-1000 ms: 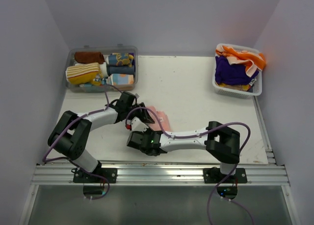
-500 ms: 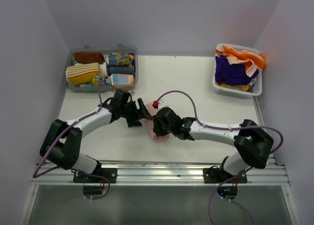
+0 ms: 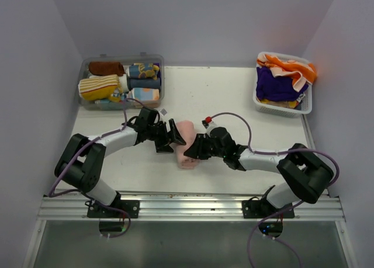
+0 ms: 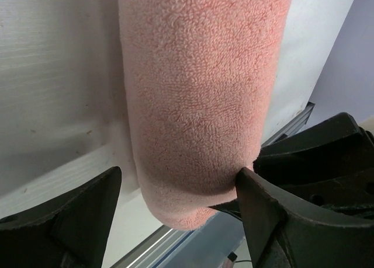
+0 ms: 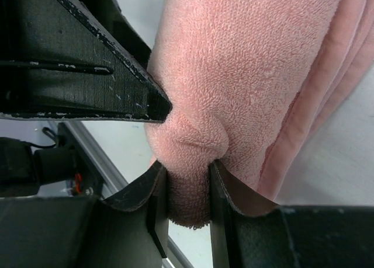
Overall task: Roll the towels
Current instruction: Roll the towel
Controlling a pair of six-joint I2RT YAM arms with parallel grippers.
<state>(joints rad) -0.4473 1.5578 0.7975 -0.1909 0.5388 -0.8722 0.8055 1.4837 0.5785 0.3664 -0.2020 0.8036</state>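
Observation:
A plain pink towel (image 3: pixel 186 141) lies partly rolled at the table's middle front, and fills the left wrist view (image 4: pixel 198 93) and the right wrist view (image 5: pixel 251 63). My left gripper (image 3: pixel 173 136) is at the roll's left side. It is open (image 4: pixel 178 180), with its jaws spread wide about the roll's end; one finger touches the terry and the other stands apart. My right gripper (image 3: pixel 195 150) is at the roll's right side and is shut (image 5: pixel 188 180) on a pinched fold of the pink towel. Purple (image 3: pixel 274 84) and orange-and-cream (image 3: pixel 289 66) towels lie in the white basket (image 3: pixel 279 110).
A clear plastic bin (image 3: pixel 162 84) at the back left holds several rolled towels, among them a striped yellow one (image 3: pixel 98 86). The white basket stands at the back right. A metal rail (image 3: pixel 187 206) runs along the near table edge. Side walls enclose the table.
My right arm has turned its gripper, which stays nearly closed. My left gripper has opened wider. The pink towel is bunched into a thicker roll.

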